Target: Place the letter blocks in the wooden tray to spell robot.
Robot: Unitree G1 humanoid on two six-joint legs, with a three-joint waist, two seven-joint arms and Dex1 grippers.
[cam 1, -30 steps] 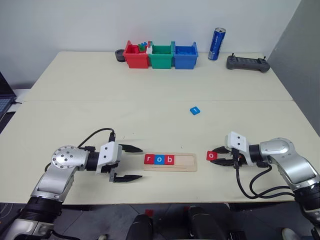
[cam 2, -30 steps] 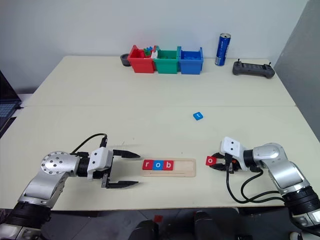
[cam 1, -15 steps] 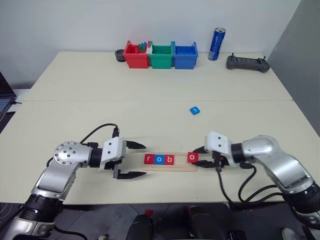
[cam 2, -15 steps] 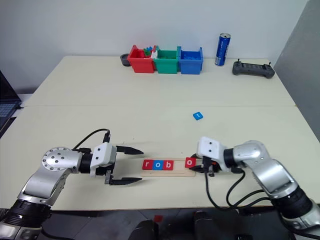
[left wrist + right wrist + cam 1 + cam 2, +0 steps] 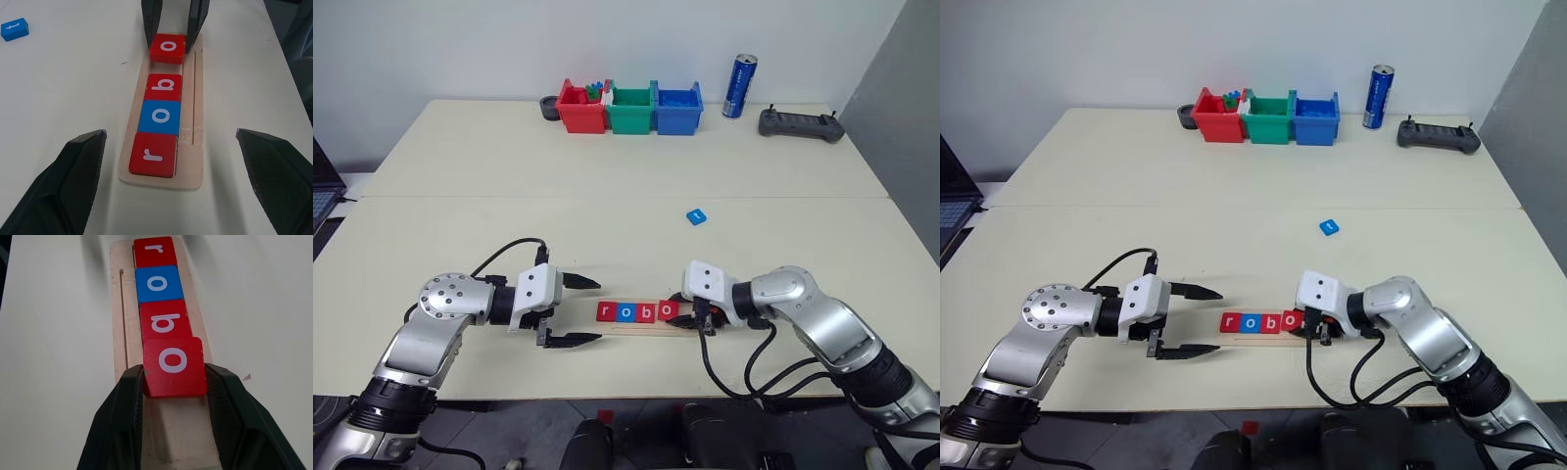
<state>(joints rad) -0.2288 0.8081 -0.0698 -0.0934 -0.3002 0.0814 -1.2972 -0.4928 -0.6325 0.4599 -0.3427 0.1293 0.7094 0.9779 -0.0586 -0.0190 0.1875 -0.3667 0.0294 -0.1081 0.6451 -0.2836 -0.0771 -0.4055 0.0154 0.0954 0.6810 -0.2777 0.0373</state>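
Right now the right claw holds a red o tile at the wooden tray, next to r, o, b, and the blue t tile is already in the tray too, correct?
Not quite. The small blue square t tile lies loose on the table, apart from the pale wooden tray, as the left eye view shows. The right claw does hold the red o tile beside r, o, b.

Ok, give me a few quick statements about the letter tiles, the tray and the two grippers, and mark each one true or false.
1. The right gripper grips a red o tile. True.
2. The wooden tray already holds r, o, b. True.
3. The blue t tile lies in the tray. False: it lies on the table, apart from the tray.
4. The left gripper holds a tile. False: it is open with nothing between its fingers.
5. The second tile in the tray is red. False: it is blue.
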